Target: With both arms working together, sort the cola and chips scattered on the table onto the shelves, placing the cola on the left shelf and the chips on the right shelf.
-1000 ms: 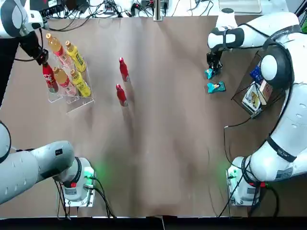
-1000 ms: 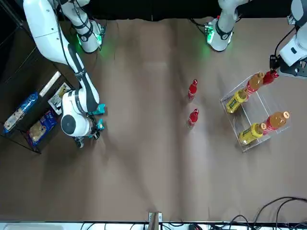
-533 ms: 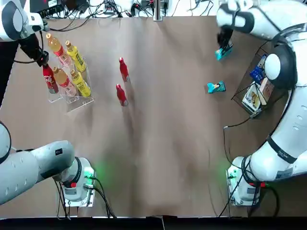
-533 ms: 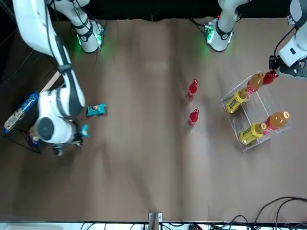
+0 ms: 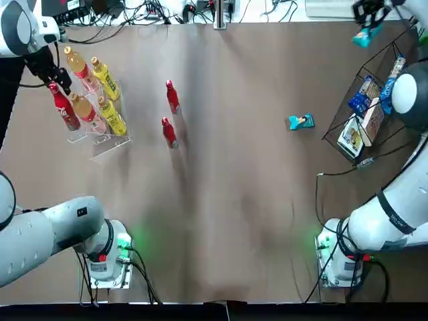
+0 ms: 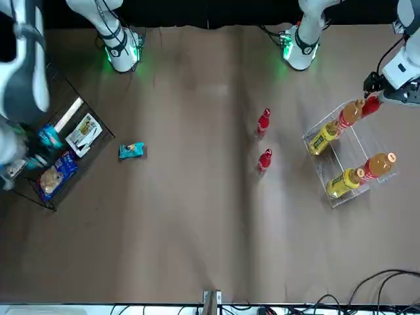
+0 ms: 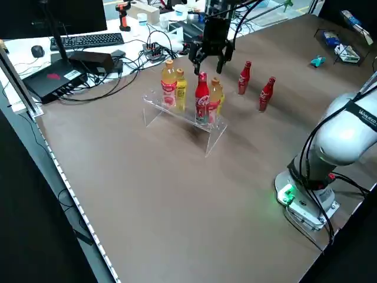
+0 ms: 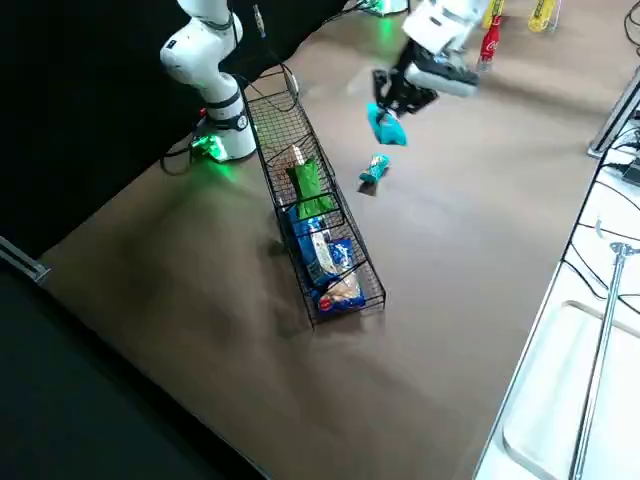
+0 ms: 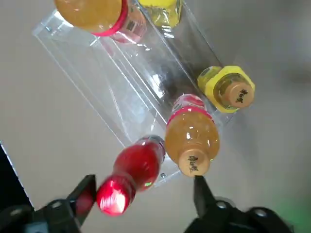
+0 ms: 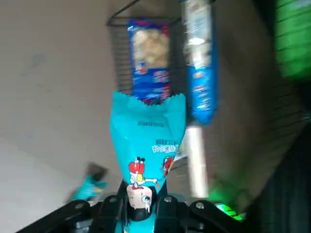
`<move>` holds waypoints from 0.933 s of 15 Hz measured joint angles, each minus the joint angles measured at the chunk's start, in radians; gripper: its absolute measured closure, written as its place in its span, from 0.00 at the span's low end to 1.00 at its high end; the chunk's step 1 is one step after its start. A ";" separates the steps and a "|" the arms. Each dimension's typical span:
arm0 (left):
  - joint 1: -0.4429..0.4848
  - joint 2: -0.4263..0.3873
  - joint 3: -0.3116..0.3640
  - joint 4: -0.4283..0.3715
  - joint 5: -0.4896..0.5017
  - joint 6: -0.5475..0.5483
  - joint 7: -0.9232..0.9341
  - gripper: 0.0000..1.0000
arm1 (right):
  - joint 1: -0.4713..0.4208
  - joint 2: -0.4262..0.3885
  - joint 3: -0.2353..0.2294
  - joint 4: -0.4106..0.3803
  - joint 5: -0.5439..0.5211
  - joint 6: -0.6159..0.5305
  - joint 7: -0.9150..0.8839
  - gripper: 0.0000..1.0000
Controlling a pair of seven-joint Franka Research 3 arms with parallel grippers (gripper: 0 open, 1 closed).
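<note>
Brown table (image 5: 234,200) (two cola bottles (image 5: 170,115), one chips packet (image 5: 301,122))

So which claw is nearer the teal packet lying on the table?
The right. The right claw holds another packet up beyond the teal packet, near the wire basket. The left claw is across the table, open above the clear rack.

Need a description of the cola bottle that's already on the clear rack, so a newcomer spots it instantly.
Find the clear rack at the table's far left. The cola bottle stands at its outer end, below the open left gripper. It is the only red bottle there; its neighbours are orange and yellow drinks.
</note>
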 joint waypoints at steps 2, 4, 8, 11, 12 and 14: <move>-0.001 -0.009 -0.004 0.013 0.000 -0.012 0.000 0.00 | -0.006 -0.055 -0.032 0.005 -0.054 -0.067 -0.111 0.77; -0.001 -0.016 -0.008 0.018 0.000 -0.021 0.000 0.00 | -0.010 -0.100 -0.044 0.005 -0.103 -0.102 -0.185 0.77; -0.014 -0.018 -0.010 0.039 -0.001 -0.028 -0.006 0.00 | -0.099 -0.149 -0.049 0.005 -0.141 -0.166 -0.327 0.77; -0.070 -0.007 -0.023 0.098 -0.078 -0.064 -0.085 0.00 | -0.184 -0.150 -0.049 -0.008 -0.140 -0.176 -0.372 0.80; -0.102 0.006 -0.033 0.135 -0.122 -0.095 -0.134 0.00 | -0.197 -0.149 -0.049 -0.019 -0.139 -0.176 -0.377 0.80; -0.173 0.052 -0.069 0.217 -0.172 -0.149 -0.275 0.00 | -0.200 -0.147 -0.046 -0.043 -0.137 -0.172 -0.378 0.80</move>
